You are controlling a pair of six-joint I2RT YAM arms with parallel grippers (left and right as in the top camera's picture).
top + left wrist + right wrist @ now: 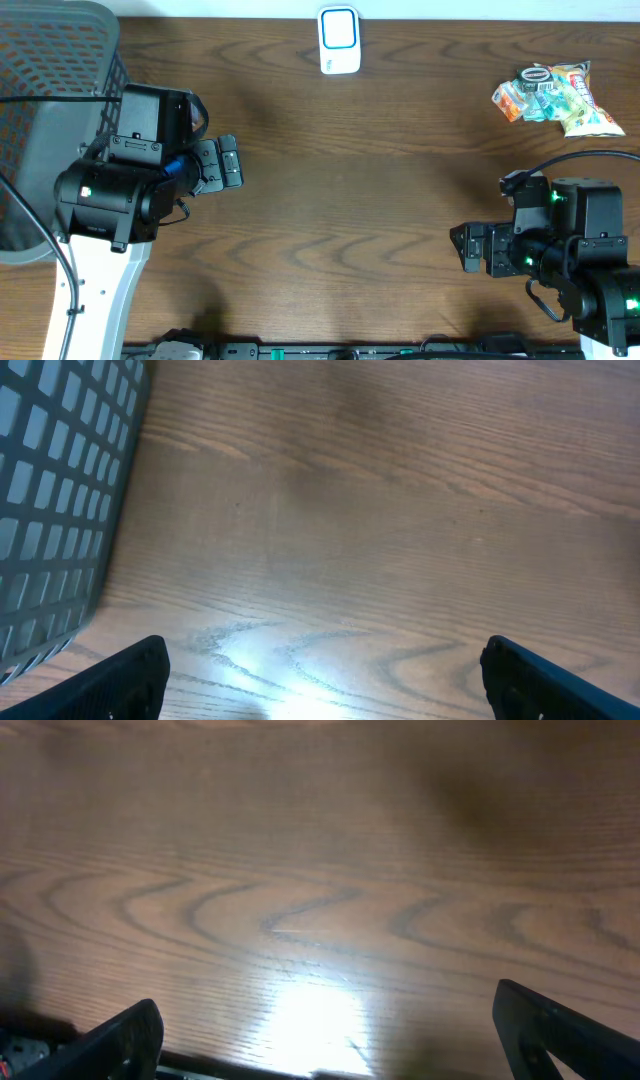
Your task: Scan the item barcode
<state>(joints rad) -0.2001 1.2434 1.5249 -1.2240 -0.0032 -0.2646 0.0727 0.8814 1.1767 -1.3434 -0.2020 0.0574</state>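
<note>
The table [380,180] is dark brown wood with a strong grain. The item to be scanned, a small bundle of colourful snack packets [555,96], lies at the far right of the table, with nothing touching it. A white scanner [339,40] with a blue-rimmed face stands at the far edge, near the middle, well apart from the packets. A grey mesh basket [50,100] fills the far left corner.

The left fingers [230,163] point to the right, just beside the basket, and are spread wide with nothing between them. From the left wrist camera only their two dark tips show in the bottom corners, with bare wood between and the basket wall [60,490] at the left edge.

The right fingers [466,250] sit at the near right of the table and point left, well short of the packets, which lie farther away on the same side. They too are spread wide and hold nothing; the right wrist camera shows only bare wood [320,900] and a bright glare patch between the two tips.
</note>
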